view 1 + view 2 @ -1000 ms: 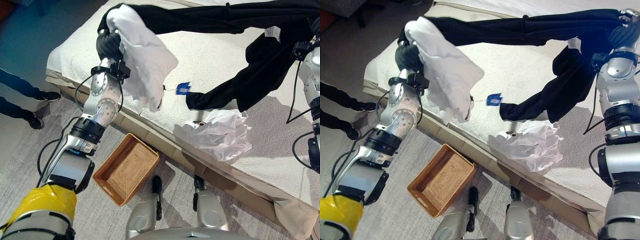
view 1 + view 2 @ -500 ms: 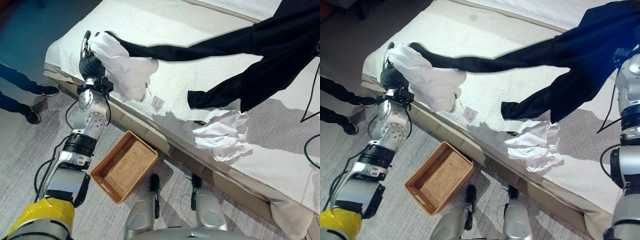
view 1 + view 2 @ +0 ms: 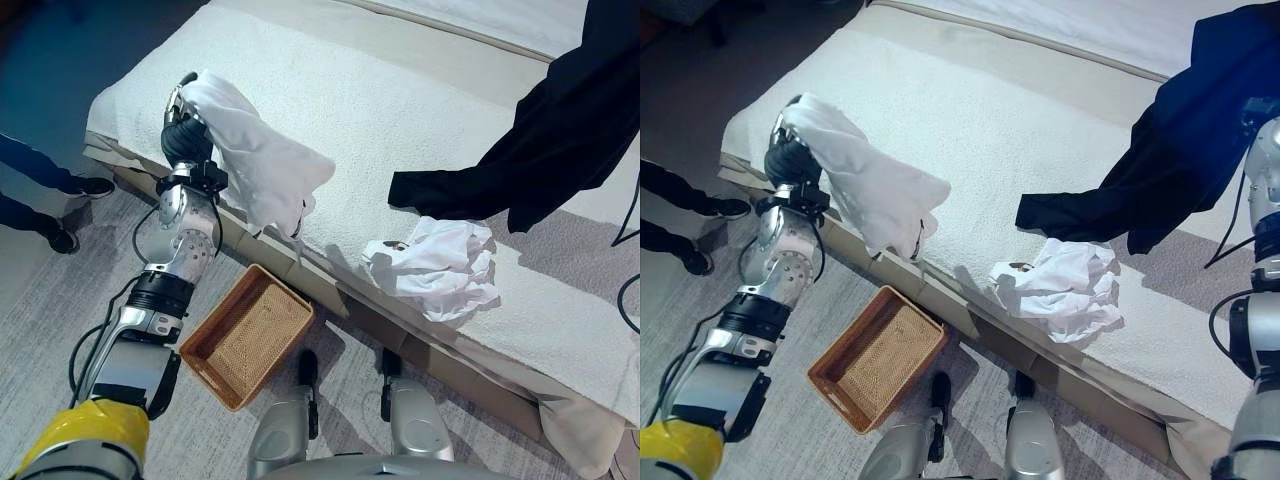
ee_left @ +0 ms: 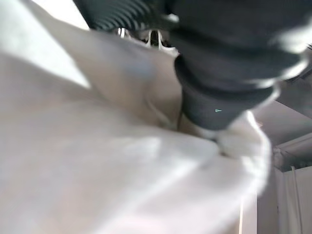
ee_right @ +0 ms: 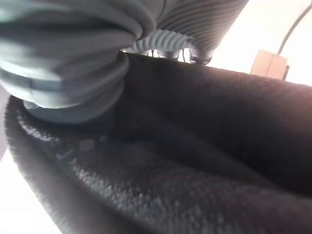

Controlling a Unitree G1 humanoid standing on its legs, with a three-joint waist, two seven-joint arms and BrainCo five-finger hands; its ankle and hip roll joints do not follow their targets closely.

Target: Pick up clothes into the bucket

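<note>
Left eye view: basket point(image 3: 247, 337) beside bed edge point(image 3: 330, 300)

Left hand point(image 3: 183, 128) fingers under white garment point(image 3: 258, 165); black garment point(image 3: 560, 140) cut by the frame edge.

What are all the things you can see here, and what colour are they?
White cloth: one, white, draped over the left hand, hanging above the bed's near edge.
Black garment: one, black, hanging from the right arm, its lower end lying on the bed.
Crumpled white cloth: one, white, on the bed near its front edge.
Basket: one, brown woven, empty, on the floor beside the bed.
Bed: one, cream cover.
Floor: grey.
Person's legs: two, dark trousers and dark shoes, on the floor by the bed's corner.
Left hand: one, dark cover, raised under the white cloth, fingers hidden.
Right arm: one, silver, under the black garment.
</note>
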